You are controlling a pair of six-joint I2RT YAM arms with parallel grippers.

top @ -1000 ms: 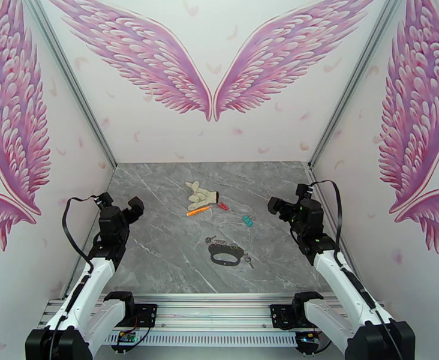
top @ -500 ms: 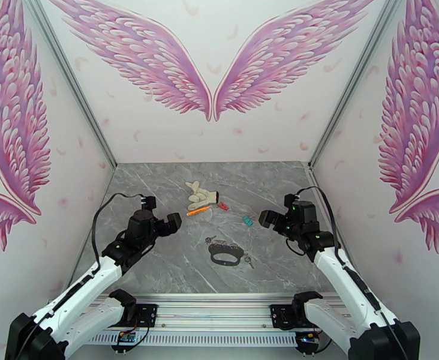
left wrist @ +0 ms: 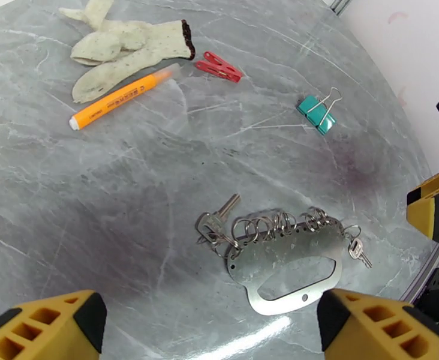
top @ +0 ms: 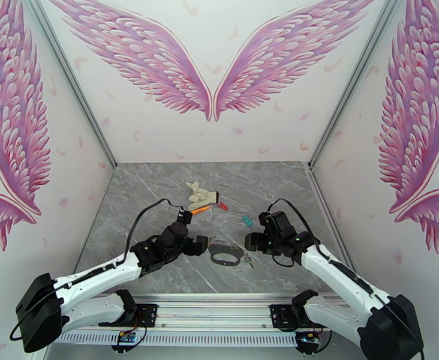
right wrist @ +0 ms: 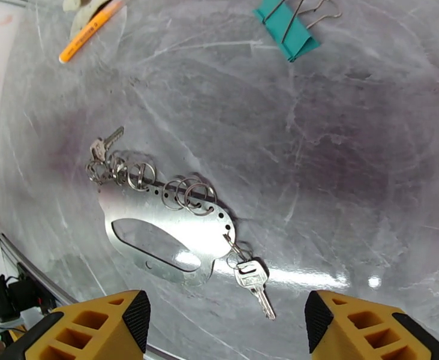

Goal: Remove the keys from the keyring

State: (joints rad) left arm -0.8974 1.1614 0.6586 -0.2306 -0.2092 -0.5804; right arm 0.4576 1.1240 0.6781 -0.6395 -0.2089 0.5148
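The keyring [top: 225,255] is a flat oval metal plate with a large open centre, lying on the grey marble table. It looks dark from above and shiny in the left wrist view [left wrist: 288,268] and right wrist view [right wrist: 159,235]. Several small rings line its far edge. Small silver keys hang at both ends: one at the left [left wrist: 220,215] [right wrist: 104,143], one at the right [left wrist: 357,250] [right wrist: 253,283]. My left gripper [top: 200,244] hovers just left of it, open, empty [left wrist: 210,322]. My right gripper [top: 251,242] hovers just right of it, open, empty [right wrist: 228,322].
Farther back lie a cream glove [top: 200,195], an orange pen [top: 198,210], a red clothes peg [top: 222,206] and a teal binder clip [top: 247,220]. Side walls bound the table left and right; the rail with the arm bases runs along the near edge.
Both arms have swung down and inward from the table's sides and now flank the keyring. The right jaws have narrowed a little. The keyring has not moved.
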